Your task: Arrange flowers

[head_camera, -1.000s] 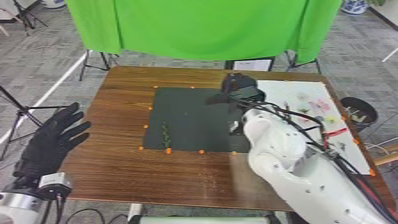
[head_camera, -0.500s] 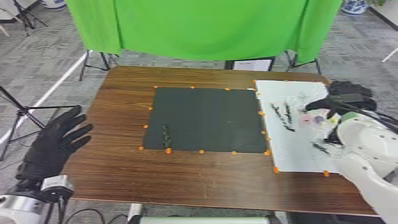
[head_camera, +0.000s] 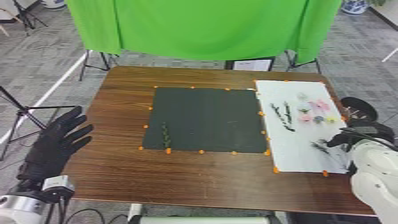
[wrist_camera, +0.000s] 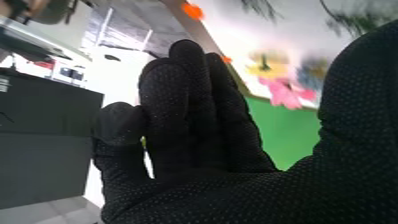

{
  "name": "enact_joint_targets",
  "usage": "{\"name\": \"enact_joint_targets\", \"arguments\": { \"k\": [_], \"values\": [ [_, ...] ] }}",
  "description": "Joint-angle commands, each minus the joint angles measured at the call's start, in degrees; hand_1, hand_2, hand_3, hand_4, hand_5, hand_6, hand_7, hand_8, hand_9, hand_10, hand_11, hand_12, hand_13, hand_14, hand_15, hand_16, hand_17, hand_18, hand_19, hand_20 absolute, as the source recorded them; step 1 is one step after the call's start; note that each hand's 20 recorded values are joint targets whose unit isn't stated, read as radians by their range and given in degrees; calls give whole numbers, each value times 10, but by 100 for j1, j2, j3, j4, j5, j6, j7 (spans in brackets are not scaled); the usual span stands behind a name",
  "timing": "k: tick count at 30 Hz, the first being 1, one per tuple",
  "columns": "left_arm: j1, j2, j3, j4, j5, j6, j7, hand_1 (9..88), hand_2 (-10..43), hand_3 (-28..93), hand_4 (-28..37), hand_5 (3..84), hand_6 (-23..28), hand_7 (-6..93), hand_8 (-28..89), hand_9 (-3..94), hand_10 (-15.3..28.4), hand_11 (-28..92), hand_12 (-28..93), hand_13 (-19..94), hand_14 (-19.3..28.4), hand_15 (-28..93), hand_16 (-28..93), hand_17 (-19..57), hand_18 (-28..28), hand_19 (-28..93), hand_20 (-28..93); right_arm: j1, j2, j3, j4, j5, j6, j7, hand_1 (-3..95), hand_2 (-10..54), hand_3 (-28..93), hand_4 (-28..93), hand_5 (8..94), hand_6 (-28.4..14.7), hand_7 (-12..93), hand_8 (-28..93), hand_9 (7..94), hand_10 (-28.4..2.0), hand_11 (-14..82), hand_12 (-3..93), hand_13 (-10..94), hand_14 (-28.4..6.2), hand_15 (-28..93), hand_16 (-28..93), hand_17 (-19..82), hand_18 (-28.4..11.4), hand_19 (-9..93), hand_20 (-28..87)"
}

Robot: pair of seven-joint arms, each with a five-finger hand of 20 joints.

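Observation:
The right hand is over the right edge of the white sheet, beside the flowers. In the right wrist view the right hand has straight fingers and holds nothing. Pink and yellow blooms lie on the sheet with dark green stems to their left. Closer to the hand lies a grey-green sprig. One green sprig rests on the dark mat. The left hand is left of the table, fingers extended.
Orange markers line the mat and sheet on the wooden table. A black round container stands beyond the table's right edge. Behind the table hangs a green cloth.
My right arm has swung from the dark mat to the right, then nearer over the sheet's edge, uncovering the flowers. The left hand has hardly moved.

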Motion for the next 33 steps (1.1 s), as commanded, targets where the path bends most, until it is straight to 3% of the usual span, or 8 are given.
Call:
{"name": "enact_joint_targets", "arguments": {
  "k": [1, 9, 12, 18, 21, 24, 28, 33],
  "values": [
    [91, -52, -36, -6, 21, 11, -21, 240, -74, 678, -282, 250, 33, 193, -99, 193, 107, 178, 206, 163, 152, 244, 34, -115, 241, 383, 86, -295, 108, 246, -101, 118, -191, 132, 184, -95, 816, -283, 504, -105, 269, -83, 557, -158, 420, 304, 554, -133, 775, 295, 302, -241, 922, 556],
    [87, -87, -15, 0, 26, 19, -24, 240, -74, 677, -283, 249, 32, 194, -99, 193, 107, 178, 206, 162, 152, 245, 34, -115, 242, 384, 86, -332, 81, 105, 35, 74, -97, 24, 195, -95, 817, -283, 549, -74, 306, -94, 615, -144, 430, 307, 586, -122, 768, 300, 303, -239, 917, 554],
    [82, -86, 10, 5, 26, 30, -23, 240, -73, 677, -283, 249, 32, 195, -99, 193, 107, 178, 205, 162, 152, 245, 34, -115, 242, 384, 86, -354, 85, 25, 138, 32, 188, -13, 201, -95, 817, -283, 558, -64, 324, -103, 630, -140, 432, 309, 595, -120, 767, 304, 306, -236, 918, 552],
    [100, -106, 11, 5, 21, 37, -18, 242, -72, 675, -283, 249, 32, 195, -100, 193, 107, 178, 206, 162, 153, 245, 34, -114, 241, 383, 86, -346, 76, 6, 266, 317, 395, -22, 268, -95, 841, -280, 643, -15, 410, -128, 722, -112, 484, 349, 659, -106, 767, 317, 337, -225, 930, 545],
    [111, -107, 9, 0, 18, 54, -8, 242, -73, 676, -282, 249, 32, 194, -99, 193, 107, 178, 206, 162, 153, 246, 34, -115, 241, 383, 86, -446, 81, 82, 302, 395, 679, -155, 351, -95, 803, -281, 676, -5, 444, 75, 766, -103, 502, 369, 695, -99, 773, 331, 359, -222, 932, 558],
    [129, -118, 0, -5, 11, 61, 3, 242, -72, 676, -283, 249, 32, 194, -98, 193, 107, 178, 205, 162, 153, 246, 34, -115, 241, 383, 87, -529, 80, 150, 284, 341, 959, -304, 433, -88, 799, -282, 736, 1, 469, 110, 818, -92, 529, 393, 743, -89, 792, 345, 404, -220, 932, 611],
    [145, -126, -4, -21, 12, 71, 2, 242, -71, 674, -283, 250, 33, 193, -99, 193, 107, 178, 205, 163, 153, 246, 33, -115, 241, 383, 87, -499, 103, 159, 222, 195, 1291, -429, 421, -95, 843, -265, 760, 4, 475, 161, 836, -89, 584, 428, 767, -87, 823, 361, 428, -224, 932, 666],
    [174, -135, -24, -41, 12, 89, 28, 241, -70, 676, -283, 250, 33, 192, -98, 193, 107, 178, 205, 163, 153, 248, 33, -115, 242, 383, 87, -168, 88, 95, 20, 168, 1306, -497, 402, -95, 854, -218, 765, 7, 507, 188, 847, -90, 615, 444, 781, -88, 842, 364, 448, -225, 932, 702]
  ]
}}
